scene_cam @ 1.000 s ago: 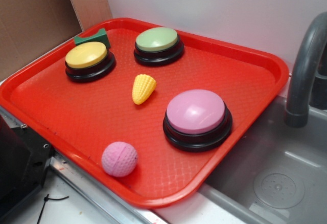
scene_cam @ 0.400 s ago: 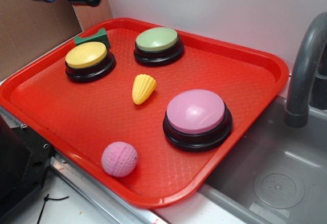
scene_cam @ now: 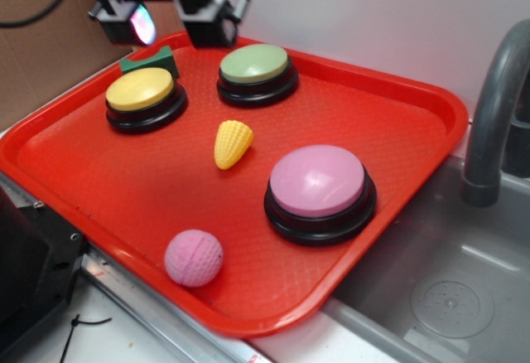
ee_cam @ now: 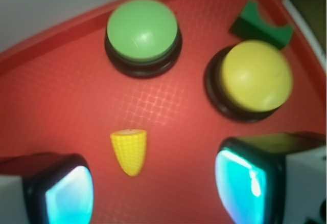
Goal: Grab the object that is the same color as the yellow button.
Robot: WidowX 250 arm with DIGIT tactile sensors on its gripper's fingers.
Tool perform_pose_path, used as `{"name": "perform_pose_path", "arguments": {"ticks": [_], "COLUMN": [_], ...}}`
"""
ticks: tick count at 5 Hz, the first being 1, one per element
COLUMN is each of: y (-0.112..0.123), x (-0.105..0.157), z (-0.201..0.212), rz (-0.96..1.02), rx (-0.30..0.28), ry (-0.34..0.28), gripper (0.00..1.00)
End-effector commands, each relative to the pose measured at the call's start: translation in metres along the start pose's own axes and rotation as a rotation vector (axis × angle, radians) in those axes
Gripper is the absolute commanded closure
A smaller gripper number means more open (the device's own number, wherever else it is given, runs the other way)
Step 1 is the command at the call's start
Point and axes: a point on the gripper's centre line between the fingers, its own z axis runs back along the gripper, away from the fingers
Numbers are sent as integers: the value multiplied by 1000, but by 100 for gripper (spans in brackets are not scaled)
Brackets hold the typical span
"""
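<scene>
The gripper hangs high over the tray, fingers wide apart (holding nothing). Next it should go down around the little corn.

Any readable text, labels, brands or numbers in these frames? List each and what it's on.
None readable in either view.
Yellow button, green button, pink button: plain tops, no print.
Corn, pink ball, green block: no markings.
Tray: only a moulded grid texture.
Pincer: glowing pads, no lettering visible.
Wrist view is blurred; nothing legible there.
</scene>
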Motion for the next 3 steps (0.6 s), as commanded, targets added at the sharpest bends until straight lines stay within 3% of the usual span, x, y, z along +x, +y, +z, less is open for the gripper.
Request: {"name": "perform_pose_path", "arguments": {"ticks": [1, 3], "y": [-11, 1], "x": [-7, -6], "z": [-40, -66], "rz": [177, 284], "rx": [-30, -22], "ry": [35, 70], "gripper": [0, 0]}}
